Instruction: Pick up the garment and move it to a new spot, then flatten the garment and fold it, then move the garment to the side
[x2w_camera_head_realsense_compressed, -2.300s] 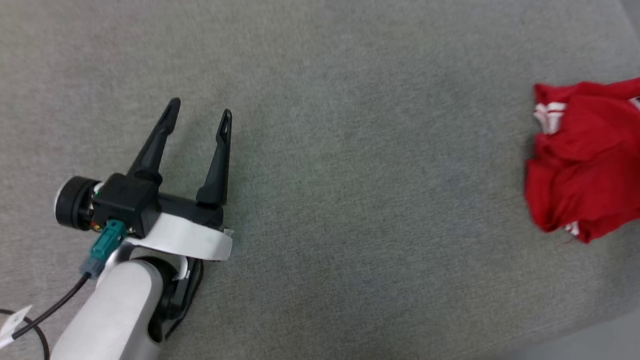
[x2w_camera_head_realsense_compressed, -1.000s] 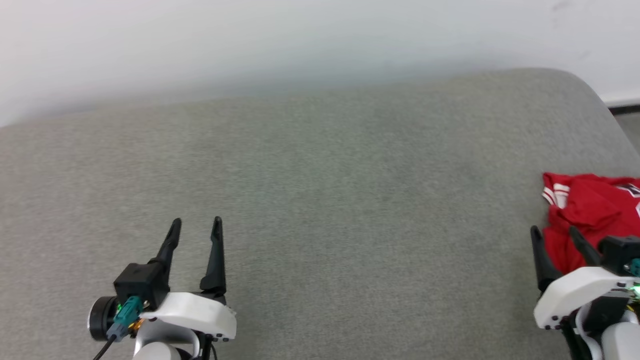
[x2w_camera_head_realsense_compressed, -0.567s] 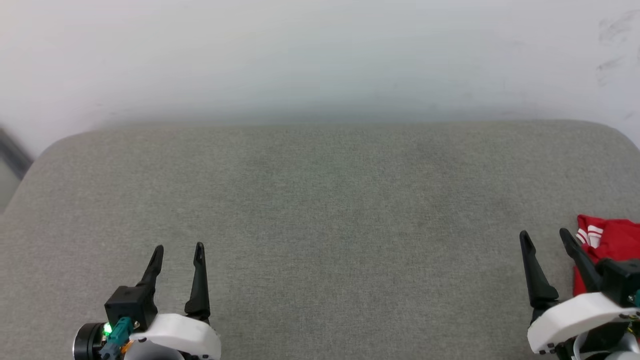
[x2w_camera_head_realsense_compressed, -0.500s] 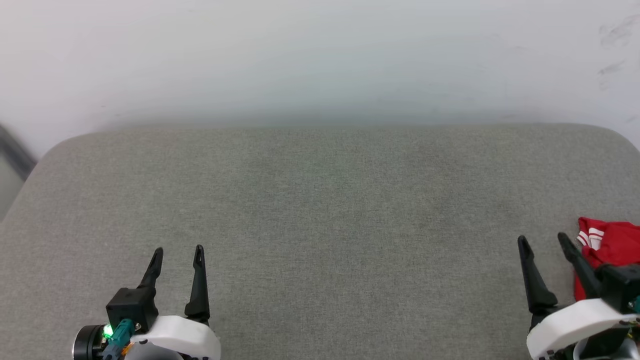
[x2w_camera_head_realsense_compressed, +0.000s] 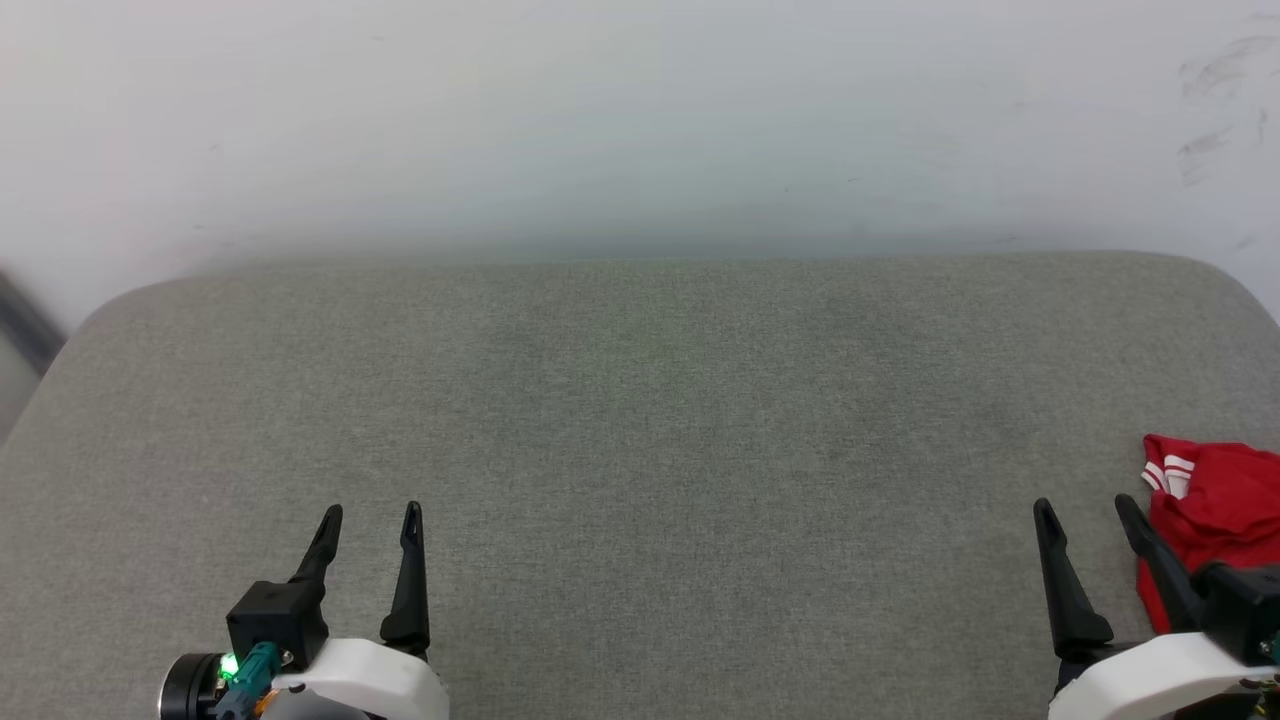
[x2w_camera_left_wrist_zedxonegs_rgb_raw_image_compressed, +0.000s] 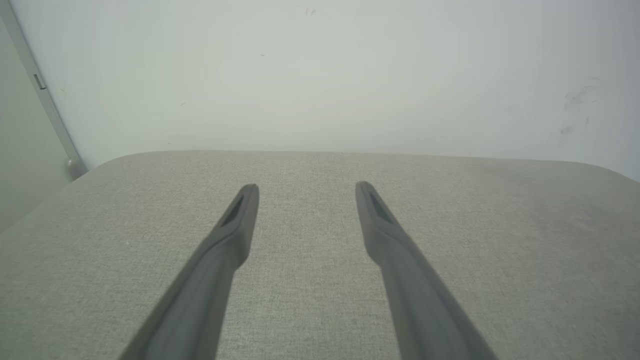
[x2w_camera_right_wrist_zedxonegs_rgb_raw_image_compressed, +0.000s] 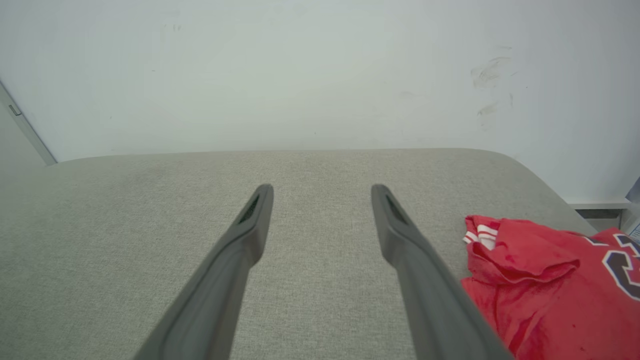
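Note:
The red garment (x2w_camera_head_realsense_compressed: 1215, 510) lies crumpled at the far right edge of the grey cushioned surface (x2w_camera_head_realsense_compressed: 640, 420), a striped cuff showing at its upper left. The right wrist view shows the garment (x2w_camera_right_wrist_zedxonegs_rgb_raw_image_compressed: 545, 285) bunched at the lower right, with part of the black white-edged print at the frame's edge. My right gripper (x2w_camera_head_realsense_compressed: 1083, 510) stands open just left of the garment, holding nothing; the right gripper (x2w_camera_right_wrist_zedxonegs_rgb_raw_image_compressed: 322, 192) shows parted fingers there too. My left gripper (x2w_camera_head_realsense_compressed: 370, 515) is open over bare fabric at the lower left, and the left gripper (x2w_camera_left_wrist_zedxonegs_rgb_raw_image_compressed: 306, 190) is empty in its own view.
A pale wall (x2w_camera_head_realsense_compressed: 640, 120) rises behind the cushion's rounded back edge. A grey post (x2w_camera_left_wrist_zedxonegs_rgb_raw_image_compressed: 47, 107) stands at the left by the wall. The cushion's right edge (x2w_camera_right_wrist_zedxonegs_rgb_raw_image_compressed: 545, 185) drops off beside the garment.
The camera has tilted up and swung, bringing the wall into view. Over the last half second both grippers sit slightly lower in the picture; the garment lies where it was.

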